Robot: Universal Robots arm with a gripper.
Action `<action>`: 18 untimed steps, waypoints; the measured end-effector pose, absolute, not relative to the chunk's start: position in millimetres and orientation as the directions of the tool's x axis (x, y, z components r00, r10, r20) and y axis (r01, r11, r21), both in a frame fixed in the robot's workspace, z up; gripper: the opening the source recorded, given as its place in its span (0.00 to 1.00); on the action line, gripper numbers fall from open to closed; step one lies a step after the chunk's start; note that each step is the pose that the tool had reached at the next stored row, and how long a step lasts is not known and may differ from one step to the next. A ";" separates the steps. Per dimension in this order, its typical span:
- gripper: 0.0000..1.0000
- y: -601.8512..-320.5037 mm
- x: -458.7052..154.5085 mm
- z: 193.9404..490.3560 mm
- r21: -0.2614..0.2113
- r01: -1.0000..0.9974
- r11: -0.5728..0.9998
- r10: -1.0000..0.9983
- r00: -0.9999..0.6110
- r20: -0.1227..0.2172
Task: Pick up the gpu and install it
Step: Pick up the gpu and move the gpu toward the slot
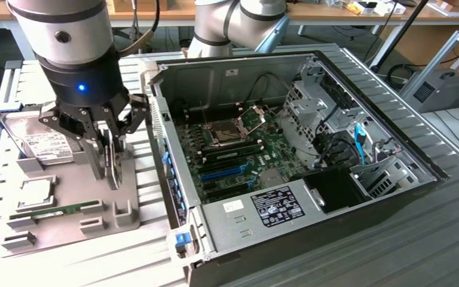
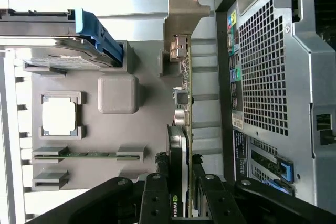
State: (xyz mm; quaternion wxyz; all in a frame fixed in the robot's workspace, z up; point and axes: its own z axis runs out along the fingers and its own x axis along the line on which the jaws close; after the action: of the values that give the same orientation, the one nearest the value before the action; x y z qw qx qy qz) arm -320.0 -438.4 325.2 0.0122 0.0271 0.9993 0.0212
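Observation:
The gpu (image 1: 115, 172) stands on edge over the grey parts tray (image 1: 76, 179), at the side nearest the open computer case (image 1: 421, 149). My gripper (image 1: 110, 170) comes down from above and is shut on it, one finger on each face. In the wrist view the gpu (image 2: 185, 103) shows edge-on: green board, dark face, and its silver bracket (image 2: 181, 19) at the end away from the gripper (image 2: 181, 171). Whether the card still rests on the tray (image 2: 152, 129) I cannot tell.
On the tray lie a silver hard drive with a blue frame (image 1: 42, 143) (image 2: 68, 51), a square processor (image 1: 36, 191) (image 2: 59, 116) and a narrow memory stick (image 1: 58, 210) (image 2: 86, 155). The motherboard (image 1: 238, 149) with blue slots (image 1: 222, 173) lies inside the case. The case's perforated rear wall (image 2: 273, 77) is close beside the card.

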 end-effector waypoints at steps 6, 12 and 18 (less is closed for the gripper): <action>0.27 -438.4 -320.0 348.4 0.043 0.054 0.998 0.055 -0.998 -0.023; 0.27 -438.4 -319.9 370.7 0.043 0.054 0.998 0.055 -0.998 -0.023; 0.27 -438.4 -319.9 395.3 0.043 0.054 0.998 0.055 -0.998 -0.023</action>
State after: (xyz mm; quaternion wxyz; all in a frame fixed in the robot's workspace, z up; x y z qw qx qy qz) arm -319.9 -438.4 395.3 0.0123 0.0271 0.9993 0.0211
